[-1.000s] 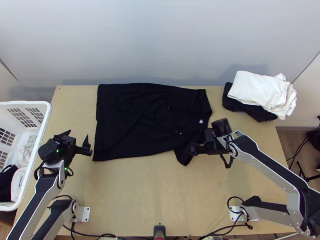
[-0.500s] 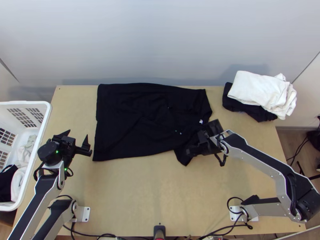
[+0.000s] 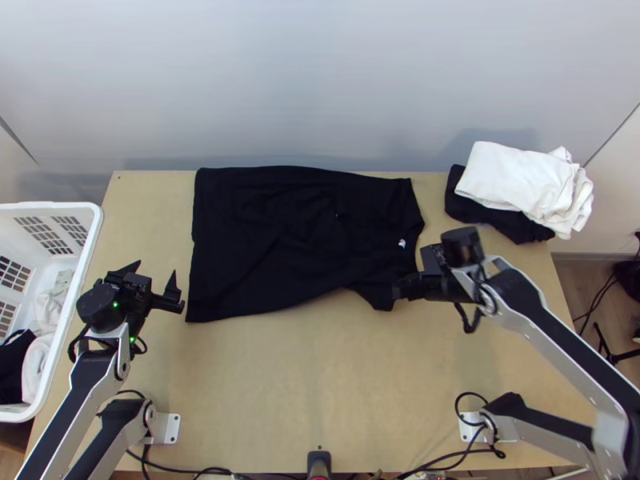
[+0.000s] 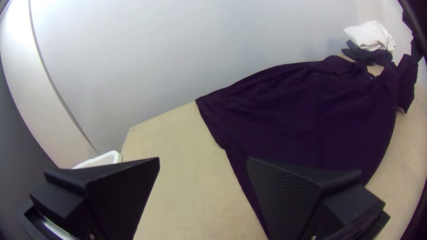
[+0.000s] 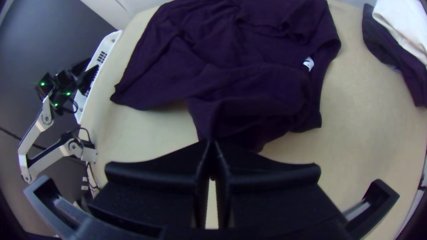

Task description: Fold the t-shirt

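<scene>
Nearest me on the tabletop (image 3: 280, 384), my right tool (image 5: 212, 142) is clenched on a pinch of black cloth, which I take for the near sleeve (image 3: 378, 296). From there the body of the t-shirt (image 3: 280, 240) lies leftward and away from me, its long axis running left to right, neck end toward my right arm. So I judge the next pull should go inward, up over the body; dragging sideways could skew the whole shirt. My left tool (image 4: 203, 162) is released, fingers wide apart, just beside the hem and touching nothing; it is the nearer one for that end. The shirt is mostly spread, rumpled around the held part. A small white mark (image 3: 402, 243) sits near the neck; I read no wording off it. Beyond, at the far right, white cloth (image 3: 512, 184) rests on dark cloth (image 3: 500, 220).
</scene>
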`<state>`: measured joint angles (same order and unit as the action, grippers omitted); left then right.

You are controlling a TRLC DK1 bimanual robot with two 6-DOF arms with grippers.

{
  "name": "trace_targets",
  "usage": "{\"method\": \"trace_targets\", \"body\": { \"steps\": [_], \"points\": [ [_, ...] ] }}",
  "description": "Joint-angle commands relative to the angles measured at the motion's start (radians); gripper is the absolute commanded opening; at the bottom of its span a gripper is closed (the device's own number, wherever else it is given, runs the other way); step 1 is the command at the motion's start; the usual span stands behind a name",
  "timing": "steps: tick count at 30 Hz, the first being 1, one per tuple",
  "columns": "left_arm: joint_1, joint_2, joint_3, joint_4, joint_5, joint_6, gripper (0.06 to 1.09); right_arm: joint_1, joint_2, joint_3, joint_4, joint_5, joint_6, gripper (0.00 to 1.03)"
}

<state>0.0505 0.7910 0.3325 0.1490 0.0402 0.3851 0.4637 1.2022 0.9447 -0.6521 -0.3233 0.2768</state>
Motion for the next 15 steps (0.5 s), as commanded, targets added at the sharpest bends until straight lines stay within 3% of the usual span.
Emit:
{"method": "trace_targets", "body": {
  "steps": [1, 6, 11, 15],
  "points": [
    [-0.015, 0.014, 0.000, 0.001, -0.006, -0.003, 1.01, 0.096, -0.148, 0.166, -0.322, -0.068, -0.004, 0.03],
    [-0.104, 0.028, -0.004, 0.003, -0.092, -0.026, 1.02, 0.155, -0.178, 0.229, -0.552, -0.270, -0.116, 0.03],
    [-0.178, 0.039, -0.024, 0.009, -0.145, -0.063, 1.01, 0.224, -0.161, 0.134, -0.491, -0.269, -0.050, 0.03],
    [-0.216, 0.051, -0.026, 0.015, -0.175, -0.072, 1.01, 0.262, -0.078, 0.131, -0.393, -0.276, 0.055, 0.03]
  ]
}}
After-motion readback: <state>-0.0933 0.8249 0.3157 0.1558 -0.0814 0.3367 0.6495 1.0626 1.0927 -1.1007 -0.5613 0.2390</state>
